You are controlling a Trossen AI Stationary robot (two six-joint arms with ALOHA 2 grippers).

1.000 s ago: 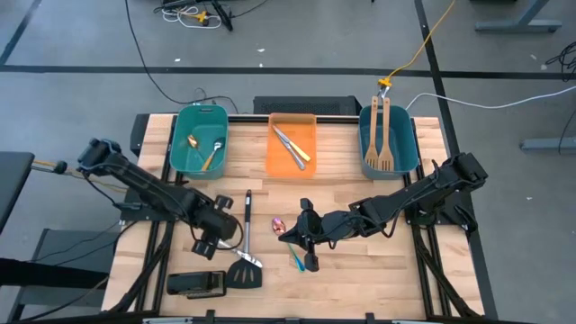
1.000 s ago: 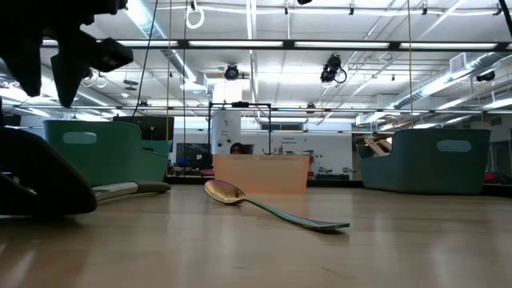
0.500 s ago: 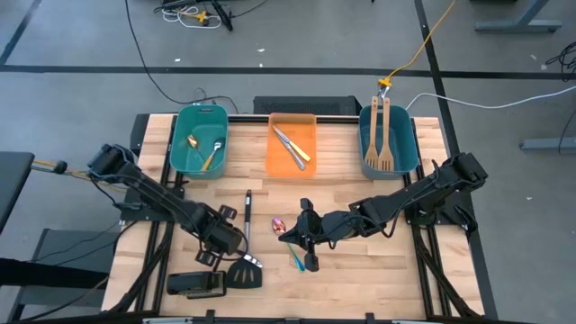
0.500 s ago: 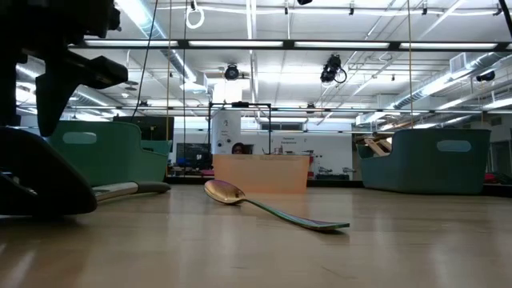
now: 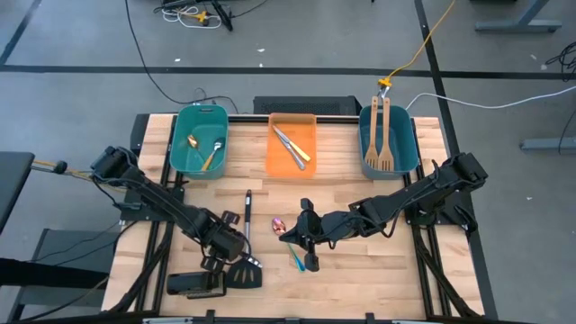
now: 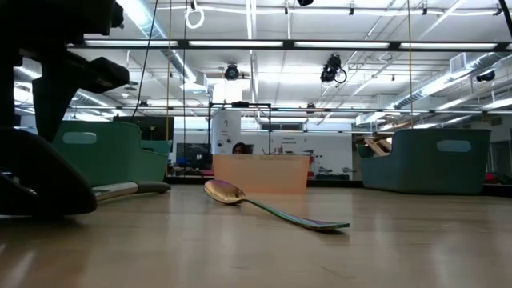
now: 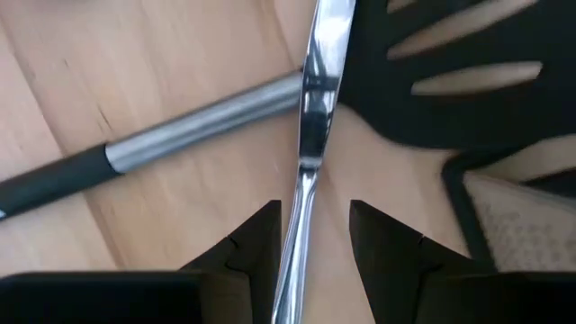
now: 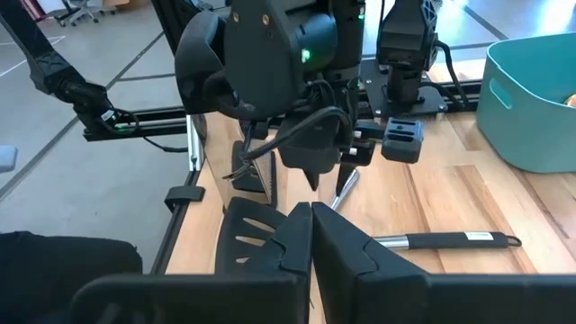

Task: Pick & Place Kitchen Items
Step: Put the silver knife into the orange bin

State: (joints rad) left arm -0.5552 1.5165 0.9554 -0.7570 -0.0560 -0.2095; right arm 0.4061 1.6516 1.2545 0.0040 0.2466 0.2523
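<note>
A black spatula (image 5: 246, 270) with a steel handle (image 7: 207, 121) lies at the near left of the table. A silver knife (image 7: 310, 135) lies across that handle. My left gripper (image 7: 315, 211) points down over them, open, one finger on each side of the knife's handle, touching nothing that I can see. My right gripper (image 5: 290, 237) hovers shut and empty near the table's middle, above a shiny spoon (image 6: 268, 206) that lies flat on the wood.
At the far edge stand a teal bin (image 5: 198, 144) with spoons, an orange bin (image 5: 292, 148) with cutlery and a teal bin (image 5: 389, 144) with two wooden spatulas. A flat black block (image 5: 196, 284) lies at the near edge, beside the spatula's head.
My left gripper has gone down and toward the table's near edge, coming over the knife and the spatula's handle. Its fingers have stayed open. My right arm and the spoon have kept still.
</note>
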